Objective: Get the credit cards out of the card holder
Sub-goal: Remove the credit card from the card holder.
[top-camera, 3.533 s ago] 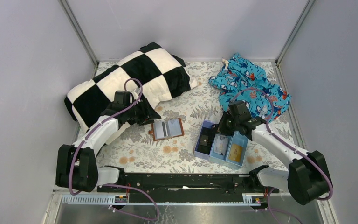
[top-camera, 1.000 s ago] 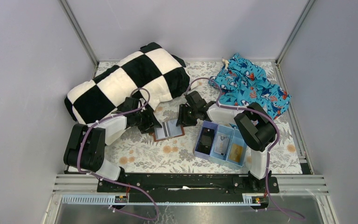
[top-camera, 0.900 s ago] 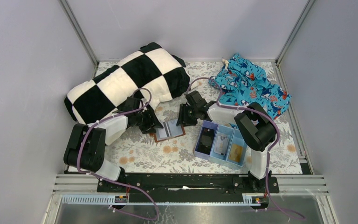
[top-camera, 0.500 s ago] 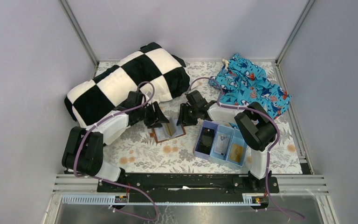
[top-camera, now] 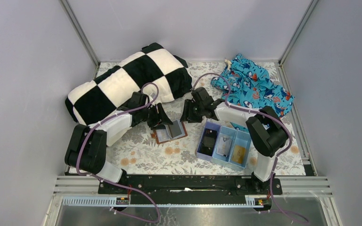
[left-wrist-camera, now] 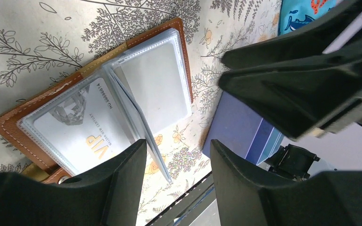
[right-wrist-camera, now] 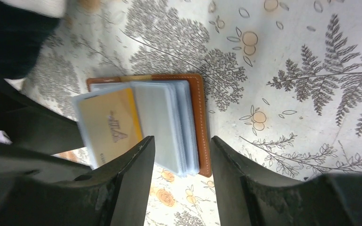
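Observation:
The brown card holder [top-camera: 169, 131] lies open on the flowered table between both grippers. In the left wrist view its clear sleeves [left-wrist-camera: 155, 89] fan out, and one leaf stands on edge between my open left gripper's [left-wrist-camera: 176, 183] fingers, close to the left one. A credit card [left-wrist-camera: 82, 129] lettered "VIP" sits inside a left-hand sleeve; the right wrist view shows another, gold [right-wrist-camera: 108, 125] one on the raised leaf. My right gripper [right-wrist-camera: 181, 183] hovers open over the holder's right edge [right-wrist-camera: 200, 127], holding nothing. Two more credit cards lie in the tray: a pale one [top-camera: 224, 146] and an orange-gold one [top-camera: 238, 153].
A light blue three-compartment tray [top-camera: 217, 161] stands right of the holder, with a black blocky item [top-camera: 209, 141] in its left compartment. A black-and-white checked pillow [top-camera: 132, 82] lies at the back left and a blue patterned cloth [top-camera: 254, 87] at the back right.
My left gripper has slid right over the holder, and a sleeve leaf now stands upright. My right gripper has moved left to the holder and opened about halfway.

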Tool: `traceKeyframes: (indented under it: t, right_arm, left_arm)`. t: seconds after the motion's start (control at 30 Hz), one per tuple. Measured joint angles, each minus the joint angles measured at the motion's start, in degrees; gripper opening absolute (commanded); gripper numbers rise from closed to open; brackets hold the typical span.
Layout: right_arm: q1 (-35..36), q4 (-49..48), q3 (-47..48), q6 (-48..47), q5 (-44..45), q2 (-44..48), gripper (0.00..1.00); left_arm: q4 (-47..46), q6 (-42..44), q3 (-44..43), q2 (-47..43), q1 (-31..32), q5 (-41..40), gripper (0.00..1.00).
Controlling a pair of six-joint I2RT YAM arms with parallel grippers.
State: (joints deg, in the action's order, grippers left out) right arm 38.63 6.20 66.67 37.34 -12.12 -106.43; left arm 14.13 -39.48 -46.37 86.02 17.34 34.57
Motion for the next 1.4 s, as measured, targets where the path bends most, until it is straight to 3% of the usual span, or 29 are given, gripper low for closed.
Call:
traceKeyframes:
  t: [0.13,0.4,0.77,1.4]
  right_arm:
    - [-0.44,-0.13,-0.02,0.07,0.52,3.58,0.5]
    - [0.44,-2.03,0.39,1.09,-4.28,3.96,0.26]
    - [3.82,-2.91,0.96,1.99,-9.38,-1.14,0.25]
    - [4.09,-6.84,3.8,3.93,-14.14,-8.24,0.3]
  left_arm:
    - [0.5,0.28,0.0,0.0,0.0,-0.57,0.55]
    - [4.17,1.03,-0.02,-0.37,-0.26,-5.25,0.55]
    - [5.75,-0.09,1.11,-7.98,-3.48,-14.93,0.53]
    - [2.47,-1.51,4.74,-2.78,-2.99,-10.78,0.51]
